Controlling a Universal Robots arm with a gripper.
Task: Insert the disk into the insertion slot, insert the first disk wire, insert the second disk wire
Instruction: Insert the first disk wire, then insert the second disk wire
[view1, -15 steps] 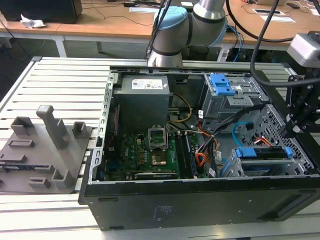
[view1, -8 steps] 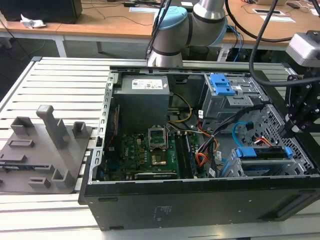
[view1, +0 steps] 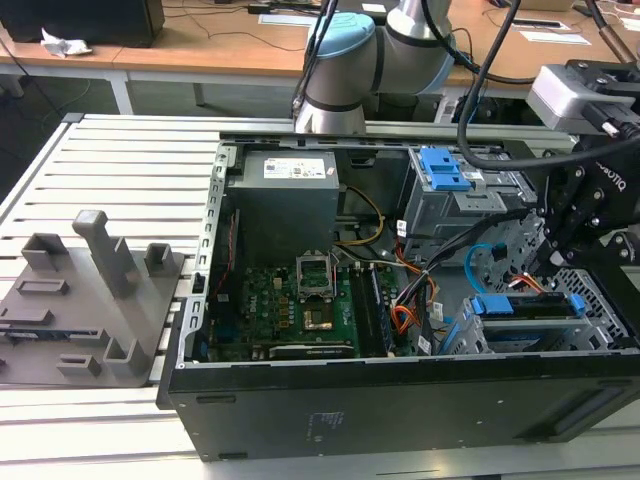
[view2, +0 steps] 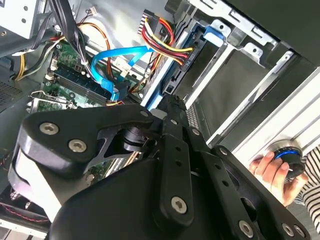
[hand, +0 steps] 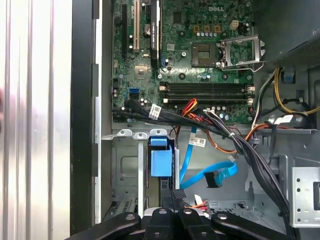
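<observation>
Blue-framed disk (view1: 500, 305) already down in the insertion slot (hand: 124, 175), lower right of the exterior view; reads as step one done. First disk wire (view2: 160, 37) run up to the disk's edge, dark plug (view2: 181, 56) against it; looks mated, can't confirm. Second disk wire (hand: 202, 174) looped loose beside the slot, black plug (hand: 214, 179) dangling unmated, so judging work to be mid wire steps. Gripper (hand: 173, 194) aimed down into the case (view1: 400, 400) just beside the disk's end, fingers pressed together, nothing seen pinched. Arm (view1: 345, 60) rooted behind the case, top centre of the exterior view, wrist hooked over the right end. Likely needs: fingers spread, pinch on the loose black plug, square line-up with the disk's port.
</observation>
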